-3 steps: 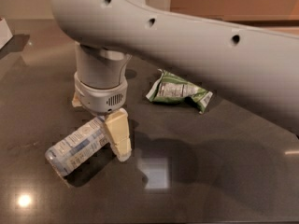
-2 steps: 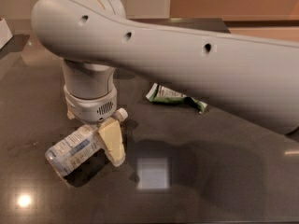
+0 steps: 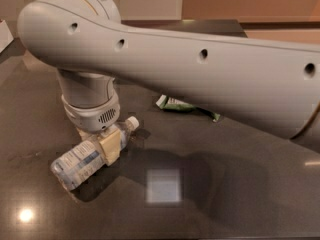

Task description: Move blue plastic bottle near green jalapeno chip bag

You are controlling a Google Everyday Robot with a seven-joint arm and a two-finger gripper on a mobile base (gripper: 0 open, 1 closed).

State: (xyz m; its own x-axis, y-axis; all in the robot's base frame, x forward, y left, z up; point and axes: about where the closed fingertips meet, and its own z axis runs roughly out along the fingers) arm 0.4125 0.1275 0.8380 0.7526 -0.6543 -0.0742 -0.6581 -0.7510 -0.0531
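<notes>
The blue plastic bottle (image 3: 75,164) lies on its side on the dark table (image 3: 240,184), white cap pointing up and right. My gripper (image 3: 100,141) points straight down and sits over the bottle's middle, close behind the cap, right at the table surface. The green jalapeno chip bag (image 3: 182,105) lies farther back and to the right of the bottle, partly hidden under my big grey arm (image 3: 200,69), which spans the view from the right.
A white object (image 3: 4,34) shows at the far left edge of the table. Bright light reflections lie on the table's front part. A wall and the table's far edge run behind the arm.
My gripper has moved left and down, from the bottle's cap end to over the bottle's body. The arm now covers more of the chip bag. The bottle has stayed in place.
</notes>
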